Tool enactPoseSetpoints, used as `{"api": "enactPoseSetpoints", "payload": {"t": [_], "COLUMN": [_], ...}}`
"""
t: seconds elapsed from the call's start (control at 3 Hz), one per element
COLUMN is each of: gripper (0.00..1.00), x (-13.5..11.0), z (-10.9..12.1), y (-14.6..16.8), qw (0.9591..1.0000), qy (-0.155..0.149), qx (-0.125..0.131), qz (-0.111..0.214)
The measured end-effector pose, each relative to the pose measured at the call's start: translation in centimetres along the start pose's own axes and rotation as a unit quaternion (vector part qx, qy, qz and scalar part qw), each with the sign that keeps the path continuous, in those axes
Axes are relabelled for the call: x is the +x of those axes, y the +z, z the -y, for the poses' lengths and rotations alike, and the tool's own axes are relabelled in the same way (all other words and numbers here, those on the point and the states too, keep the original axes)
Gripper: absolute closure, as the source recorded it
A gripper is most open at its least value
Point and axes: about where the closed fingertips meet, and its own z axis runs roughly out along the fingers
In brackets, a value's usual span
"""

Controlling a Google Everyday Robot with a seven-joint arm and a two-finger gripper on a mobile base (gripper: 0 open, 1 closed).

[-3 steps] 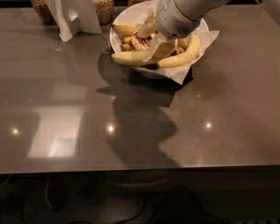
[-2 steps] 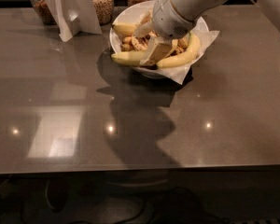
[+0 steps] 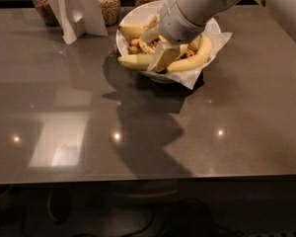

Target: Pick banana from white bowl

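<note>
The scene is lit dimly and warmly, apparently from above, and small bright glints (image 3: 117, 136) and a broad pale reflection (image 3: 59, 139) are thrown back by the glossy table (image 3: 251, 132). The strongest light is caught by the white bowl (image 3: 138, 15) and by the pincer (image 3: 163, 58) poised inside it, and a heavy dark shadow (image 3: 148, 127) is cast across the table toward its near edge. The far edge and the space beneath the table are swallowed by darkness, so the jars (image 3: 108, 4) are only partly made out.

Glossy grey tabletop (image 3: 246, 112), perhaps stone
</note>
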Motion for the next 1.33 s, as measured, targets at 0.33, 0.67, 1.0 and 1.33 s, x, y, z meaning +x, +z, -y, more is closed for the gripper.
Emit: {"api": "enactPoseSetpoints", "payload": {"t": [0.33, 0.67, 1.0, 1.33], "gripper": [0.4, 0.42, 0.45, 0.54], "x": [0.9, 1.34, 1.67, 1.79], "z": [0.09, 0.34, 0.43, 0.45], "y": [1.23, 1.71, 2.07, 2.21], "qw": [0.9999, 0.9998, 0.9997, 0.9997], "qy": [0.0, 0.0, 0.001, 0.001], "qx": [-0.001, -0.001, -0.002, -0.003], "qz": [-0.012, -0.018, -0.023, -0.024]}}
